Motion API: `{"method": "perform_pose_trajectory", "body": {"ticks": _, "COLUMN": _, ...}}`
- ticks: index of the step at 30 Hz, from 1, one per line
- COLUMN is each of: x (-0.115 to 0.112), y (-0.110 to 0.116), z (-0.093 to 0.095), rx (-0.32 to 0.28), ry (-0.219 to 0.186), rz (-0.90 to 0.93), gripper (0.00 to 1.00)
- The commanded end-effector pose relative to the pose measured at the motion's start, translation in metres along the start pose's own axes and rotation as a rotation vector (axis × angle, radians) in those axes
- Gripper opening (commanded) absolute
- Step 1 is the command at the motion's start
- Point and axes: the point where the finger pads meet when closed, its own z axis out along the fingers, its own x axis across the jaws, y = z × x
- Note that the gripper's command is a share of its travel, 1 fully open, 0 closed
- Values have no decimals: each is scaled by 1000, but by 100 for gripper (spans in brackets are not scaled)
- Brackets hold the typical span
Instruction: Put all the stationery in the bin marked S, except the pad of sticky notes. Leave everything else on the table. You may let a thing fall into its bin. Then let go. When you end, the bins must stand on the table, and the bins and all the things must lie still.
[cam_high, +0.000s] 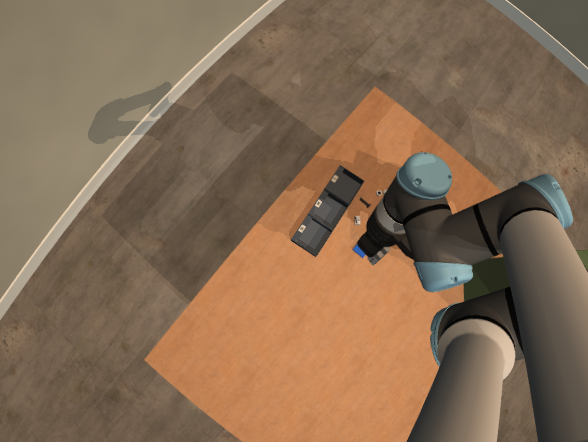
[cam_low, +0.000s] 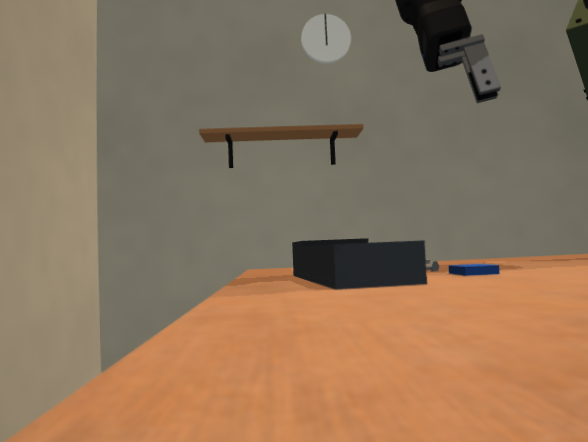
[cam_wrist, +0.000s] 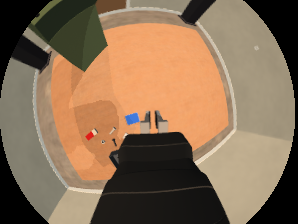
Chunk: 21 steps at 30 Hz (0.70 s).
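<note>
Three dark bins (cam_high: 327, 210) (cam_low: 360, 262) stand in a row on the orange table (cam_high: 280, 320); their labels are too small to read. A blue flat pad (cam_high: 358, 251) (cam_low: 473, 269) (cam_wrist: 132, 119) lies to the right of the bins. A small red block (cam_wrist: 91, 135) shows only in the wrist view; in the top view the arm hides it. A small white piece (cam_high: 357, 220), a black bolt-like piece (cam_high: 364, 202) and a grey nut (cam_high: 379, 192) lie between the bins and the arm. My gripper (cam_high: 376, 258) (cam_low: 485, 92) (cam_wrist: 152, 116) hangs high above the table near the blue pad, fingers narrowly apart with nothing between them.
A wooden shelf (cam_low: 280, 132) and a round clock (cam_low: 326, 37) are on the far wall. The arm's own links (cam_high: 500, 235) cover the right side of the table in the top view.
</note>
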Motion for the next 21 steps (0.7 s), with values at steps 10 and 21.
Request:
{"method": "perform_pose_trajectory", "body": {"ticks": 10, "x": -58, "y": 38, "z": -20, "rx": -113, "ry": -134, "rz": -149, "gripper": 31}}
{"method": "perform_pose_trajectory", "body": {"ticks": 21, "x": -105, "y": 63, "z": -45, "rx": -162, "ry": -222, "rz": -225, "gripper": 31}}
